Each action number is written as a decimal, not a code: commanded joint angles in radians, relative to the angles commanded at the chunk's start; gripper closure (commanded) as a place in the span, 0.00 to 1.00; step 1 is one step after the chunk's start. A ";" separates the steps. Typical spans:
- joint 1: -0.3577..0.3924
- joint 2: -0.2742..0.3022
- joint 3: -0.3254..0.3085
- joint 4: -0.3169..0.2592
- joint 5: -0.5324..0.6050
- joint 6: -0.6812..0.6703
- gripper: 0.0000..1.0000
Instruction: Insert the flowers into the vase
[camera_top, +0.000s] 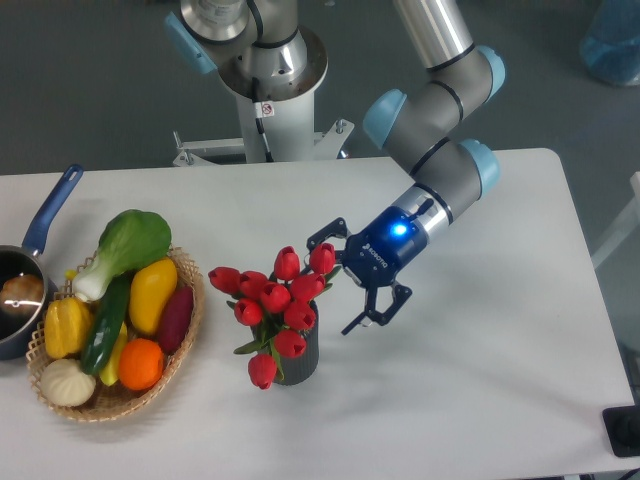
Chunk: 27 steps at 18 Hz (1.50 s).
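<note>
Step in hand, by my reading: the placing was done and the release phase was under way. The flowers (272, 300) stood in the vase (300, 357), red heads fanned above the mouth, one bloom drooping low over the front-left of the rim. The vase stood upright on the bench (480, 380), near its middle and just right of the wicker basket (185, 330) of vegetables.

Pincer (352, 280): released. Both fingers were spread wide with nothing between them. The upper finger tip lay just beside the right-most tulip heads; whether it touched a bloom could not be told at this angle. The lower finger pointed nearly level, to the right of the vase and apart from it. The pincer therefore sat to the right of the bunch and slightly above the vase mouth, its opening facing the flowers.

Next move, as judged: draw back up and to the right, away from the bunch, keeping the fingers spread so that no head or leaf is caught. Risk noted: a snag on the near blooms could tilt the bunch or nudge the vase.

Blue-handled saucepan (30, 270) at far left edge, uninvolved.
</note>
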<state>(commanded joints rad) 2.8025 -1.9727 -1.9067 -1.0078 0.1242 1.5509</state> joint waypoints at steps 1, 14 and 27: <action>0.006 0.003 0.002 0.000 0.000 0.002 0.00; 0.144 0.074 0.092 0.002 0.072 -0.002 0.00; 0.045 0.101 0.242 0.002 1.130 0.000 0.00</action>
<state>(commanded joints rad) 2.8471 -1.8714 -1.6643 -1.0063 1.2543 1.5509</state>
